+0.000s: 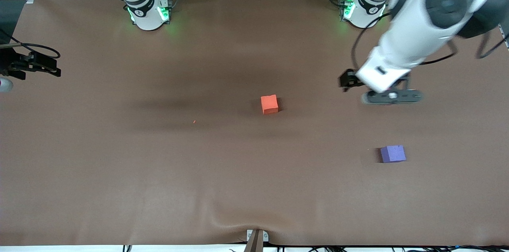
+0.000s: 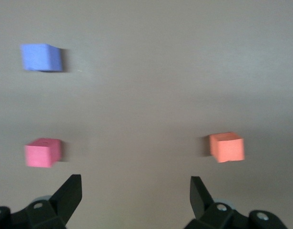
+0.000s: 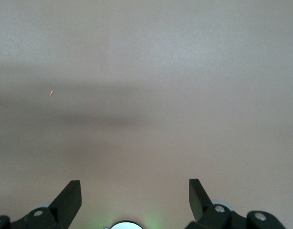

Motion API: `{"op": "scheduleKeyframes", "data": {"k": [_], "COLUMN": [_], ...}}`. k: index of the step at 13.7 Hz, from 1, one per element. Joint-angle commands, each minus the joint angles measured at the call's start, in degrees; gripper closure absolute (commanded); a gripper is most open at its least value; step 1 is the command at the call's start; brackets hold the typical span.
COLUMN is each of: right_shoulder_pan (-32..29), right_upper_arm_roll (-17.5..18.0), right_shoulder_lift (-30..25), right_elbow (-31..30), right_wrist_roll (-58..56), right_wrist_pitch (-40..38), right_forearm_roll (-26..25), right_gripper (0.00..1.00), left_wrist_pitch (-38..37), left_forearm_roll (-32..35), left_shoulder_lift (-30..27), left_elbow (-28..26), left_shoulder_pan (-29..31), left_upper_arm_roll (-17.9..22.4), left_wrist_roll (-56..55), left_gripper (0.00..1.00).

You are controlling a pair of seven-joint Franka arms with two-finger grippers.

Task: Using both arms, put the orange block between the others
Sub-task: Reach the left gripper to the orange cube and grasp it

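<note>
The orange block (image 1: 269,104) (image 2: 227,147) rests near the table's middle. The purple-blue cube (image 1: 393,153) (image 2: 41,57) lies nearer the front camera, toward the left arm's end. In the left wrist view the pinkish-red cube (image 2: 41,152) sits on the cloth; in the front view the left arm (image 1: 401,49) hides it. My left gripper (image 2: 136,188) hangs open over the table between the pinkish-red and orange cubes, holding nothing. My right gripper (image 3: 135,188) is open and empty over bare cloth at the right arm's end, where its black hand (image 1: 35,64) shows.
Brown cloth (image 1: 159,172) covers the whole table. A tiny orange speck (image 1: 194,121) (image 3: 51,93) lies on it between the orange block and the right arm's end. Both green-lit bases (image 1: 148,11) (image 1: 360,7) stand at the edge farthest from the front camera.
</note>
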Motion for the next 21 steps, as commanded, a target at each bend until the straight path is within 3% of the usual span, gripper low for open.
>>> {"op": "scheduleKeyframes", "data": {"k": [1,5,10,15,21], "right_shoulder_pan": [0.31,0.93,1.55,1.46,1.55], "right_upper_arm_roll": [0.34,0.34,0.34,0.34,0.34], "right_shoulder_lift": [-0.27,-0.18,0.17,0.26,0.26], "right_elbow": [0.36,0.36,0.36,0.36,0.36], "right_wrist_roll": [-0.01,-0.01,-0.01,-0.01,-0.01], "right_wrist_pitch": [-0.64,-0.47,-0.03,0.06,0.06], "right_forearm_roll": [-0.43,-0.43,-0.43,-0.43,-0.34], "right_gripper": [0.00,0.00,0.00,0.00,0.00], "left_wrist_pitch": [0.97,8.62,11.16,18.03,24.98], "left_forearm_roll": [-0.17,0.36,0.54,0.62,0.80], "left_shoulder_lift": [7.84,15.49,22.44,26.84,26.94], "left_elbow": [7.74,9.25,8.46,6.27,-1.99], "left_shoulder_pan": [-5.89,-13.98,-17.51,-18.48,-18.66], "left_upper_arm_roll": [0.43,0.95,0.69,0.43,0.52], "left_wrist_roll": [-10.94,-23.10,-26.09,-29.00,-30.15], "left_gripper": [0.00,0.00,0.00,0.00,0.00]}}
